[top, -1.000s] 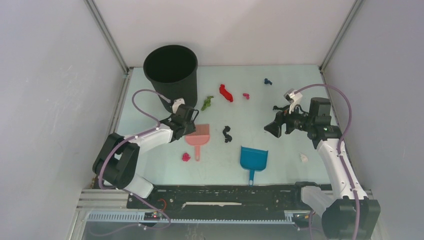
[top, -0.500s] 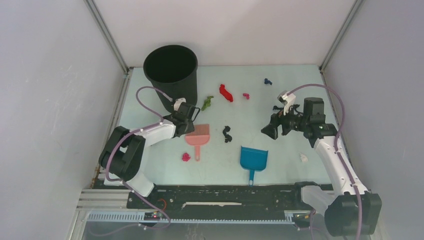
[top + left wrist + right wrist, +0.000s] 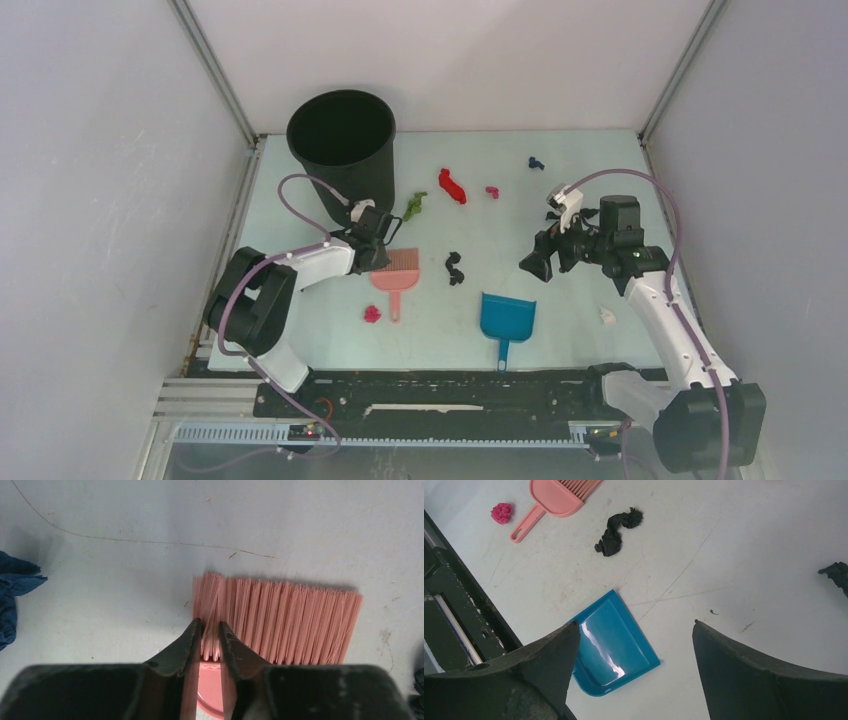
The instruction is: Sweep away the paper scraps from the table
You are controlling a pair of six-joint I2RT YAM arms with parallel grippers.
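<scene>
On our left gripper (image 3: 207, 630) the fingers sit nearly together astride the brush (image 3: 280, 620) corner, and we can't tell if they're clamped. Our right gripper (image 3: 635, 624) gapes wide over the dustpan (image 3: 611, 650). All the paper scraps (image 3: 455, 268) lie scattered on the table (image 3: 570, 300).

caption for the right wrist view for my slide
Right gripper, fingers open, frames a blue plastic dustpan on the pale green table, crumpled black paper scrap and pink hand brush beyond.

No text, label, brand, number or sign can be read anywhere: not on the pale mint-green flat table (image 3: 580, 290), the blue plastic dustpan (image 3: 507, 316), the pink plastic hand brush (image 3: 397, 270) or the black round bin (image 3: 345, 150).
</scene>
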